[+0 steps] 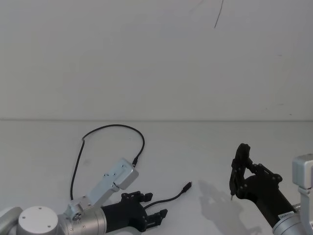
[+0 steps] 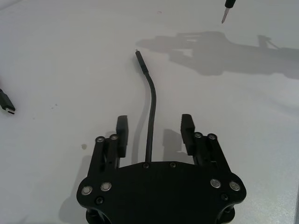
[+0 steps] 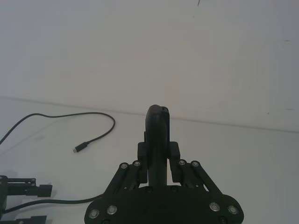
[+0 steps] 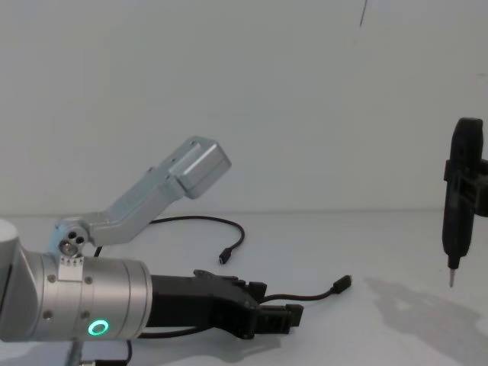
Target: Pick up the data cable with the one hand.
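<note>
A pale table carries everything. The left gripper is reached low over its near edge with the jaws spread wide and nothing held. The right gripper is parked well apart on the right, clamped on a black pointed tool that is held upright, tip down.

The cable lies slack on the table. One stretch is seen running straight out between the open fingers in the left wrist view, touching neither. From there it bends gently and ends in a plug aimed forward and to the right, towards the tool. The rest is swept round the left arm in a wide loop. The second plug points back towards the robot beside the arm's silver link.

No single long axis can be given for the whole cable. The stretch to be gripped runs along the fingers, so it would be squeezed across its width, which suits the grasp.

Several faults can be judged likely. The cable is thin and lies flat, so the pads could meet above it if they ride too high. The fingertips could scrape the table if they ride too low. A light pinch could let it slide out lengthwise under the weight of the trailing loop. That loop could also be caught on the arm it passes under as it is raised.
</note>
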You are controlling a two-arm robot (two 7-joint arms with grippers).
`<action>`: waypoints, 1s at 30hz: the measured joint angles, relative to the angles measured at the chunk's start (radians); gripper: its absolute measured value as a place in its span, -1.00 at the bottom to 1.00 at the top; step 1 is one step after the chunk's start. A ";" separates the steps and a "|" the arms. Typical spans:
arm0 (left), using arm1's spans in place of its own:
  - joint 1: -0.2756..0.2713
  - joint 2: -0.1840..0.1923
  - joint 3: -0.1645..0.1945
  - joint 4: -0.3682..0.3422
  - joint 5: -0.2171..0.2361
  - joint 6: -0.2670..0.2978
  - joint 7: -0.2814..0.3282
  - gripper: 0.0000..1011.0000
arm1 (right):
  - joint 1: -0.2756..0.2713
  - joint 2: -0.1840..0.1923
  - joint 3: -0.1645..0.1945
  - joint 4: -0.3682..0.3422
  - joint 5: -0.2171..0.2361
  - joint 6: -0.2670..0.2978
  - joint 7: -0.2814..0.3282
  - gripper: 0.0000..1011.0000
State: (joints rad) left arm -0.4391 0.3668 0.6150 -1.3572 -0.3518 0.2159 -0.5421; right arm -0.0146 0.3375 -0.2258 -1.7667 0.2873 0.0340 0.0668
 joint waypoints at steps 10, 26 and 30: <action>-0.004 -0.003 0.001 0.008 0.003 -0.002 -0.001 -0.33 | 0.000 0.000 0.000 0.000 0.000 0.000 0.000 -0.47; 0.001 -0.002 -0.007 -0.005 0.004 -0.010 0.003 -0.90 | 0.000 0.000 0.000 0.000 0.000 0.000 0.000 -0.47; 0.015 0.015 -0.025 -0.042 -0.001 -0.022 0.006 -0.90 | 0.000 0.000 0.000 0.000 0.000 0.000 0.000 -0.47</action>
State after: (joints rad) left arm -0.4239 0.3819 0.5901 -1.3991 -0.3526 0.1936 -0.5358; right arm -0.0146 0.3375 -0.2258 -1.7667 0.2873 0.0340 0.0668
